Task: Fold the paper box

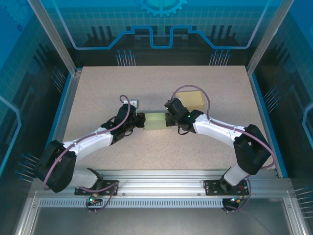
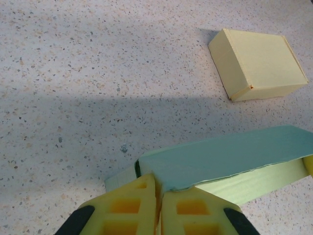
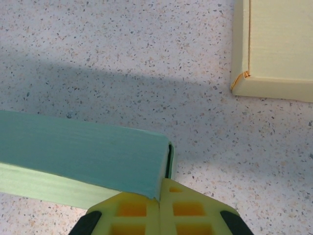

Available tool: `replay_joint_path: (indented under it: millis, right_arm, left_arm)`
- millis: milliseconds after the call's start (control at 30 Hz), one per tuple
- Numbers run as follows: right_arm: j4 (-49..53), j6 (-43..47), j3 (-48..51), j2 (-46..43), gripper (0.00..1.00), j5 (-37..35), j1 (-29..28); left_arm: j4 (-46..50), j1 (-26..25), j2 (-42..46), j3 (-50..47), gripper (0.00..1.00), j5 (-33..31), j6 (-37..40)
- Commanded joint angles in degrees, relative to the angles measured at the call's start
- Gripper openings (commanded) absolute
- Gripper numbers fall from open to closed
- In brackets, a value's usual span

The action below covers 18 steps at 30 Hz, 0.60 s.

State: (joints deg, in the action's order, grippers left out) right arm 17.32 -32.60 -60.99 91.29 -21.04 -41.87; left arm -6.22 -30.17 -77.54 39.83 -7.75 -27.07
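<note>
Both arms reach inward, elbows out, wrists low; left gripper (image 1: 141, 120) and right gripper (image 1: 168, 119) face each other, jaws clamped tight.

There are two paper boxes: one green box (image 1: 155, 121), and one yellow box (image 1: 190, 99) at 2 o'clock from it. Two grippers: left gripper (image 1: 142, 120), right gripper (image 1: 169, 119).

Speckled beige tabletop (image 1: 98, 88), a closed pale-yellow box (image 1: 190, 98) lying flat on it right of centre.

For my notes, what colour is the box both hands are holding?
The paper box is pale green; right wrist view.
</note>
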Motion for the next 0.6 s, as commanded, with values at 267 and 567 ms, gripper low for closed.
replay_joint_path:
  millis: [267,567]
  right_arm:
    - [3.87,-0.18,3.87,1.09,0.00,0.31,-0.92]
    - [3.41,-0.45,3.86,1.53,0.00,-0.76,-1.45]
  left_arm:
    - [3.72,-1.10,0.18,-3.04,0.14,2.17,-0.08]
    - [5.85,-1.06,5.08,-1.96,0.58,5.18,-1.21]
